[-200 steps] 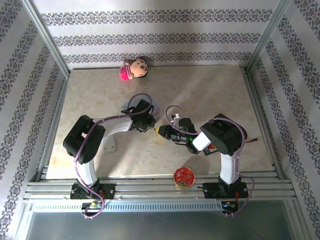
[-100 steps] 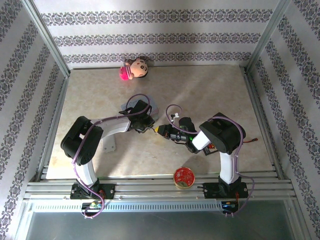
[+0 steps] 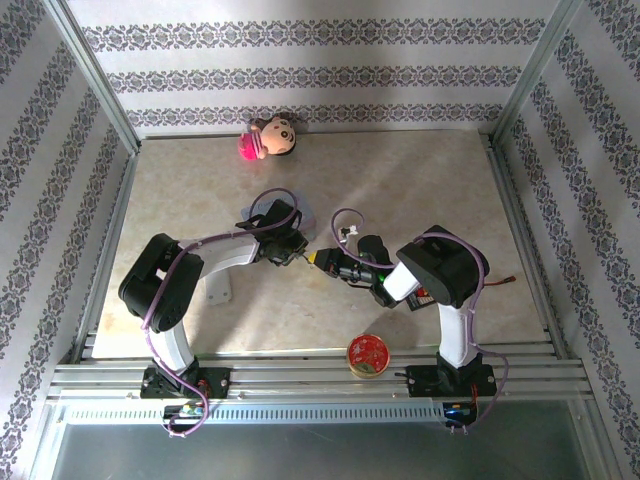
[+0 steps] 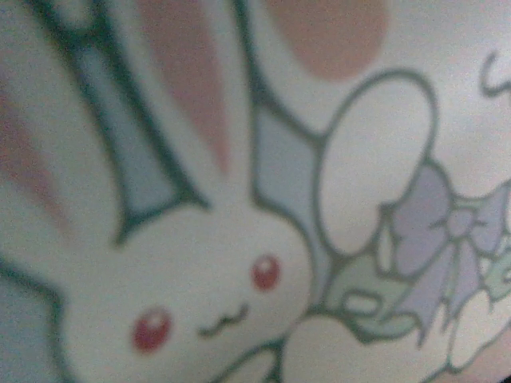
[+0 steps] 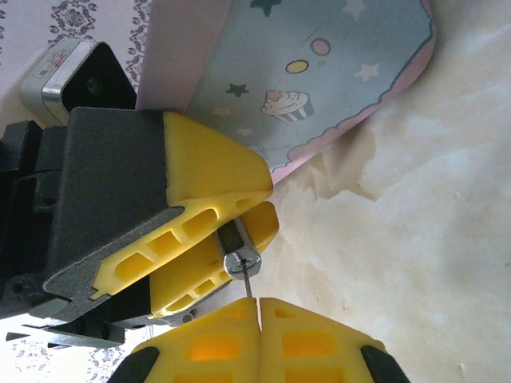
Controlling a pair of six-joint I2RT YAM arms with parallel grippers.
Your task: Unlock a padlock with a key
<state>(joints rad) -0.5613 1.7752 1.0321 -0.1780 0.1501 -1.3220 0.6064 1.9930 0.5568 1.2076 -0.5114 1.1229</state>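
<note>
Currently the right jaws pinch shut on a thin key [image 5: 248, 287], its tip at the padlock [image 5: 239, 257] clamped between the left jaws, just beside the pale blue box [image 5: 319, 72]. The left arm [image 3: 225, 245] and right arm [image 3: 385, 275] stretch low over the counter [image 3: 420, 180], wrists facing.

top view: bright, even overhead light; soft shadows on the pale counter [image 3: 430, 190].
left wrist view: rabbit print [image 4: 200, 303] too close, blurred, out of focus.
right wrist view: sharp, well lit; right hand [image 5: 259, 307] glows yellow-orange.
</note>
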